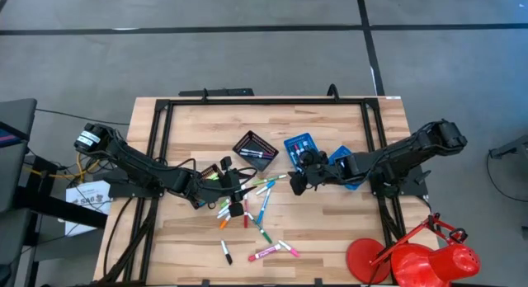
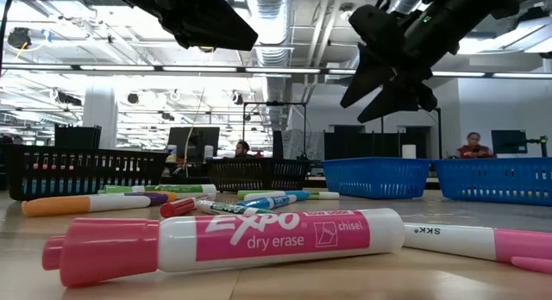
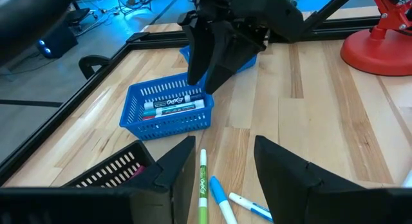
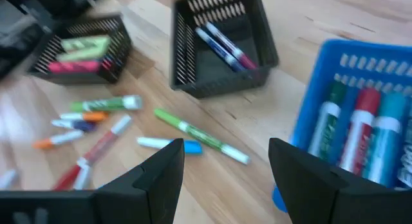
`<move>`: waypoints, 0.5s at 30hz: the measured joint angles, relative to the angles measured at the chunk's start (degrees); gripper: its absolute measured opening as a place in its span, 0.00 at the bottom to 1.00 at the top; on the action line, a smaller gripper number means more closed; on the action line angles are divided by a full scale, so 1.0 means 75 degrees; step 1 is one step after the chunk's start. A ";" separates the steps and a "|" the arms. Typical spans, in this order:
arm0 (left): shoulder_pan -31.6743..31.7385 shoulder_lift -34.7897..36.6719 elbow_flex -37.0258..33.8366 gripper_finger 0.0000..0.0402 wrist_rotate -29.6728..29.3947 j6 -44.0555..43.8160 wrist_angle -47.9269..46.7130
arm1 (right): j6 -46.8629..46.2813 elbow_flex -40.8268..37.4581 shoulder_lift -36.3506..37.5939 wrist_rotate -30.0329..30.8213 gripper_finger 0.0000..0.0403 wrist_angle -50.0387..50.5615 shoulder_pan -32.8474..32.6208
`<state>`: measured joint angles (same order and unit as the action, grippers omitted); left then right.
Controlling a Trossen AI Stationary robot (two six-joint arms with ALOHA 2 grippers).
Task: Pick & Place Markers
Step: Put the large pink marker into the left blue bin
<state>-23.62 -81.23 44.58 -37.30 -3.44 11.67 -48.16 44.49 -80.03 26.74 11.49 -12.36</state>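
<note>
Several markers (image 1: 247,209) in pink, green, blue, orange and red lie scattered flat on the wooden table's middle. My left gripper (image 1: 236,192) hovers open over the left part of the scatter. In its wrist view (image 3: 222,143) a green marker (image 3: 203,180) and a blue marker (image 3: 221,201) lie below the open fingers. My right gripper (image 1: 295,181) hangs open above the scatter's far right edge. Its wrist view (image 4: 225,153) shows a green marker (image 4: 199,137) and a blue-capped one (image 4: 170,145) ahead of the fingers. In the low view it (image 2: 388,89) is well above the table.
Two black mesh trays (image 1: 254,148) (image 1: 210,171) and two blue trays (image 1: 301,147) (image 1: 345,167) sit beyond the scatter, each holding markers. A red lamp-like stand (image 1: 412,258) stands at the near right corner. A black frame (image 1: 264,101) borders the table. People sit far behind (image 2: 473,145).
</note>
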 joint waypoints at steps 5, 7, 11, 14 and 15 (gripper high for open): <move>0.0001 0.0000 0.0000 0.39 0.0003 -0.0003 0.0070 | 0.0235 0.0000 0.0000 0.0009 0.54 -0.0766 -0.0005; -0.0001 0.0000 0.0000 0.39 0.0003 -0.0003 0.0353 | 0.0783 0.0000 0.0000 -0.0043 0.54 -0.1294 -0.0051; -0.0023 0.0266 0.0009 0.39 0.0015 -0.0015 0.0385 | 0.1667 0.0003 0.0003 -0.0394 0.54 -0.2194 -0.0277; -0.0209 0.0707 0.0009 0.39 0.0024 -0.0027 0.0002 | 0.2110 0.0002 0.0003 -0.0591 0.54 -0.2566 -0.0537; -0.0280 0.0857 0.0009 0.39 0.0049 -0.0033 -0.0112 | 0.2256 0.0003 0.0003 -0.0692 0.54 -0.2625 -0.0616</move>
<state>-25.72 -74.80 44.64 -36.93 -3.69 10.83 -31.24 44.51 -80.01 21.55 -8.20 -16.98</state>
